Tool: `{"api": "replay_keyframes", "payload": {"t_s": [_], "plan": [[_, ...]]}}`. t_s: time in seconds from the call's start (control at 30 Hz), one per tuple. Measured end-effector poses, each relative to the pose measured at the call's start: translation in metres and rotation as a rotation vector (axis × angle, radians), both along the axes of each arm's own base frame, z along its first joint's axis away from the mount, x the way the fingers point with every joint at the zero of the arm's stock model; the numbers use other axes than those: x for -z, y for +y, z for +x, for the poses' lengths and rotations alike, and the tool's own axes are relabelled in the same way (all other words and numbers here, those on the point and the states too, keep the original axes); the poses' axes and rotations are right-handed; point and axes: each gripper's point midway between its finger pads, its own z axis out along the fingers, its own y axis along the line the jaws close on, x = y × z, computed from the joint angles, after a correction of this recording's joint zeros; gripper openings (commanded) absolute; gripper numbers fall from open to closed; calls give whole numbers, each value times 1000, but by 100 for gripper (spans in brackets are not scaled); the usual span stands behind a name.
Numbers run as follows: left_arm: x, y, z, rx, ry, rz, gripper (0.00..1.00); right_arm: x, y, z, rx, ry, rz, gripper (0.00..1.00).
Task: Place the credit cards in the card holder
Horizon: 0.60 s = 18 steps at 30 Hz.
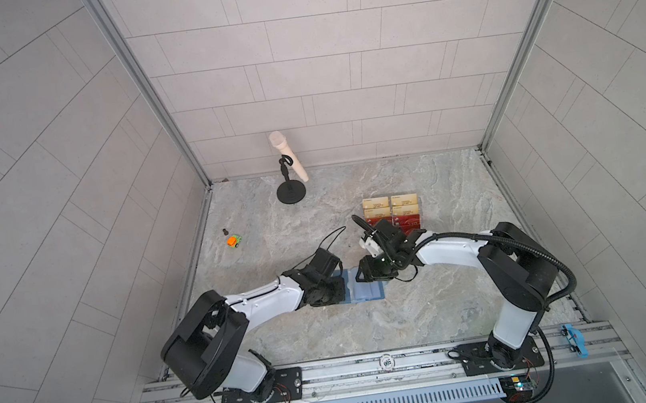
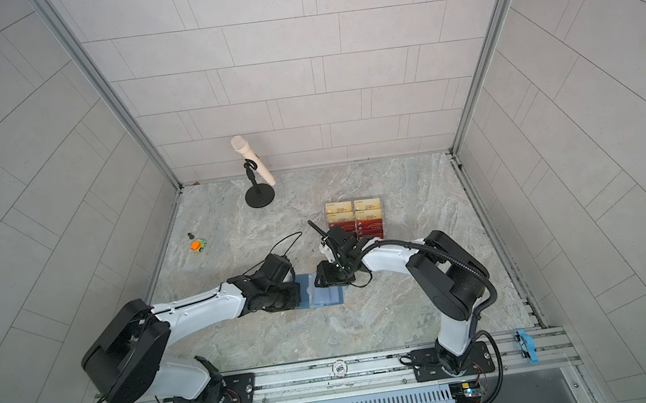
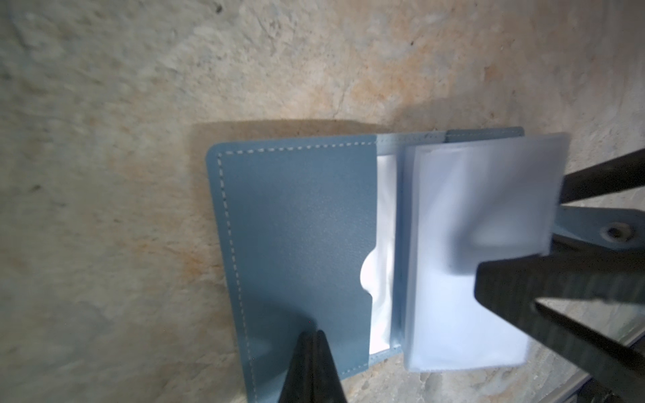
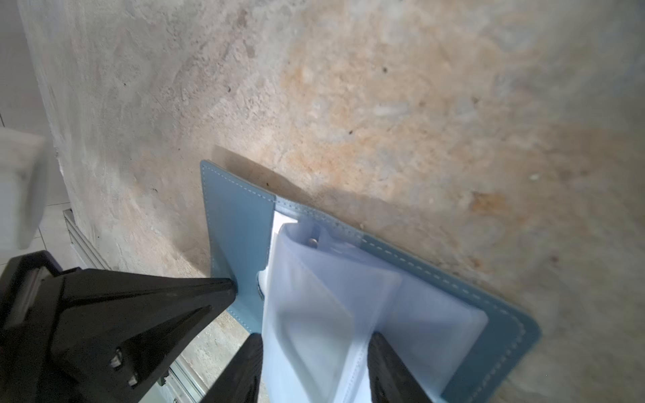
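Top views: card holder (image 1: 368,292) lies open, flat on the table (image 1: 431,314), front centre, between the two arms. Credit cards (image 1: 409,220) sit racked well behind it, just below pale gold cards (image 1: 390,201); none is in the holder yet. Both grippers are on the holder, neither near the cards. Risk, as a judgement: fetching a card means one gripper must let go, and the springy pages would likely flop shut over the pocket mouth.

Left wrist: left gripper (image 3: 314,336) has its fingers together with nothing between them, and the tips press down on the blue left cover, pinning it. Risk: the cover looks smooth and the contact is only a point. If the tips slide off, the holder could skid or lift when the pages get tugged.

Right wrist: right gripper (image 4: 316,336) has its fingers apart, about mid-spread, straddling the clear sleeves (image 4: 314,307). The sleeves stand up, bowed, between the fingers and seem to brush both of them. Firm pinch or loose cradle is hard to tell, since the sleeves are blurred. Risk: thin slick plastic could slip free, or a single sleeve not get separated, leaving no clean slot for a card.
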Motion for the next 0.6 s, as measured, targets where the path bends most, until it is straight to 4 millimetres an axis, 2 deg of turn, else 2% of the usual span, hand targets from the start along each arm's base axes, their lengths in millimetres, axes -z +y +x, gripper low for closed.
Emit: {"api": "replay_keyframes", "payload": {"t_s": [0.4,0.6], "plan": [[-1,-6,-1,-30,7,-81,2,-14,20,5,15,0,105,52],[-9,-6,-1,-45,3,-123,20,-20,27,8,23,-2,144,53]]}}
